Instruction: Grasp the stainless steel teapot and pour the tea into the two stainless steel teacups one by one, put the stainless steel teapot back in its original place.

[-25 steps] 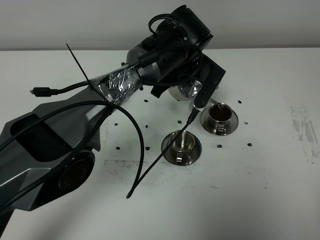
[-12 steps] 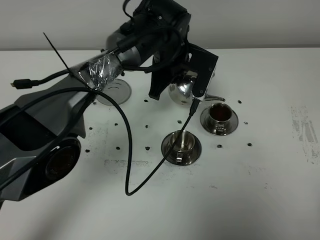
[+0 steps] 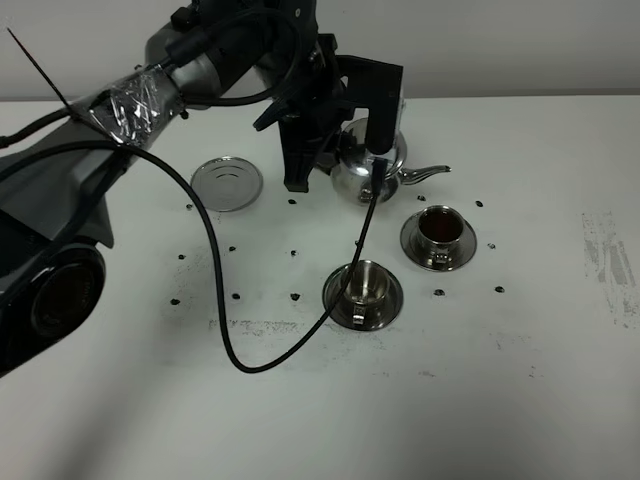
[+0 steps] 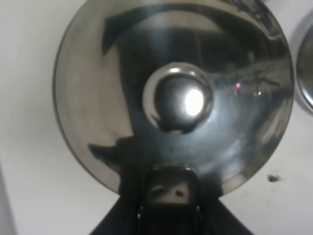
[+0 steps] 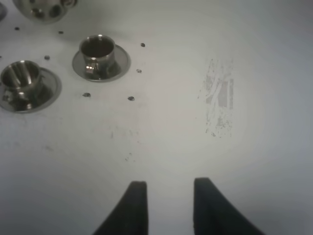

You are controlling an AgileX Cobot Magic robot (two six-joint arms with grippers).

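The stainless steel teapot [image 3: 352, 178] is held roughly upright behind the cups, its spout [image 3: 424, 172] pointing right. My left gripper [image 3: 343, 140] is shut on its handle; the left wrist view looks down on the domed lid and knob [image 4: 178, 97]. One teacup [image 3: 438, 230] on its saucer holds reddish-brown tea [image 3: 437, 226]. The nearer teacup [image 3: 364, 288] looks shiny inside. Both cups also show in the right wrist view [image 5: 99, 51] [image 5: 20, 77]. My right gripper [image 5: 168, 205] is open and empty over bare table, out of the exterior view.
A round steel plate [image 3: 227, 183] lies on the white table left of the teapot. A black cable [image 3: 232, 352] hangs from the left arm and loops over the table beside the near cup. Small black marks dot the table around the cups. A scuffed patch [image 3: 608, 262] lies at the right.
My left arm has turned the teapot almost in place, moving its spout away from the filled cup. The round steel plate has come into view.
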